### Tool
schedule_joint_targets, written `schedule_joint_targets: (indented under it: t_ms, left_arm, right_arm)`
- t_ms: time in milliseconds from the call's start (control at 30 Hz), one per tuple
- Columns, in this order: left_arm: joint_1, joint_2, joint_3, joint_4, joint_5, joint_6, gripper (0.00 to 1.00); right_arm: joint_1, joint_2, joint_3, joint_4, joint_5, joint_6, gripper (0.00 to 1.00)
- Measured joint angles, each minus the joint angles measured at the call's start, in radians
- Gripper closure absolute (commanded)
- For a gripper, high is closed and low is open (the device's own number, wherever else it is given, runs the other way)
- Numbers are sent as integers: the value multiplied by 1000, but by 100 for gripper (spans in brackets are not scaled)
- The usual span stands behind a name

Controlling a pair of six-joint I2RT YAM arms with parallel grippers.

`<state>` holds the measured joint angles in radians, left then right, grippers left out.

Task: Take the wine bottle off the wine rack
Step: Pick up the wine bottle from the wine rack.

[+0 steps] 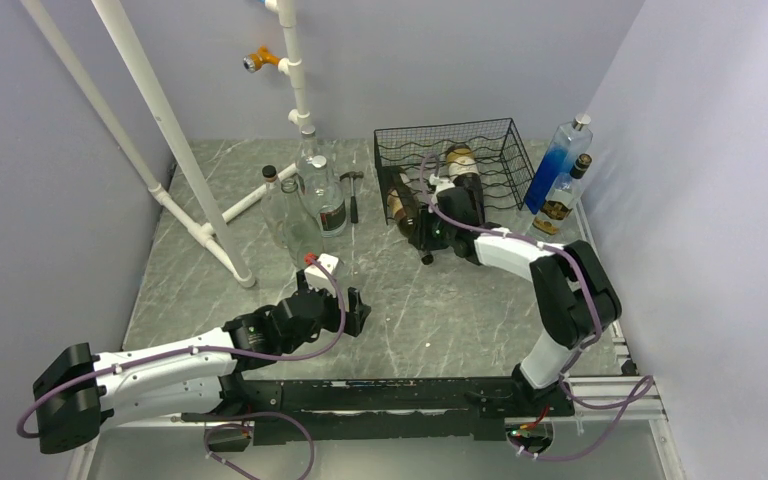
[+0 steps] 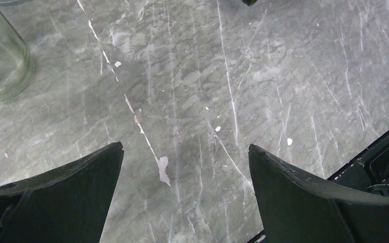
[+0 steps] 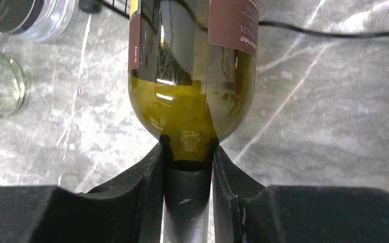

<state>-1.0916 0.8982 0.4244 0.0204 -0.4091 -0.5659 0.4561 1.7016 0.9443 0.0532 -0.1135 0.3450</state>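
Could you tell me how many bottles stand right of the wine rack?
2: a tall blue bottle at the back and a shorter gold-labelled bottle just in front.

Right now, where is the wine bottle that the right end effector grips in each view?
Top external: wine bottle upper centre-right, lying in the wine rack.
Left wrist: not in it.
Right wrist: top centre, neck between the right end effector fingers.
Shared landmark: grey marble table, in all three.

Wine rack [image 1: 480,150]: black wire, far right of the table [image 1: 440,310].
Wine bottle [image 1: 398,204]: dark, lying at the rack's front-left corner.
Right gripper [image 1: 426,238]: at that bottle's neck end.
Left gripper [image 1: 355,310]: low over the table, well apart from the rack.
Clear bottles [image 1: 305,205]: upright, left of the rack.
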Motion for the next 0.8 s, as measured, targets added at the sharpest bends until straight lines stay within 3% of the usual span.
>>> schedule_joint_targets:
  t_ms: [400,800]
  left_arm:
    - [0,-21,-13,-3,-1,1,1]
    - [0,-33,-26,27,32,95,1]
  right_arm:
    - [-28,-203,-138,-108,-79,-58,100]
    - [-124,-352,-155,-281,-210,-164,100]
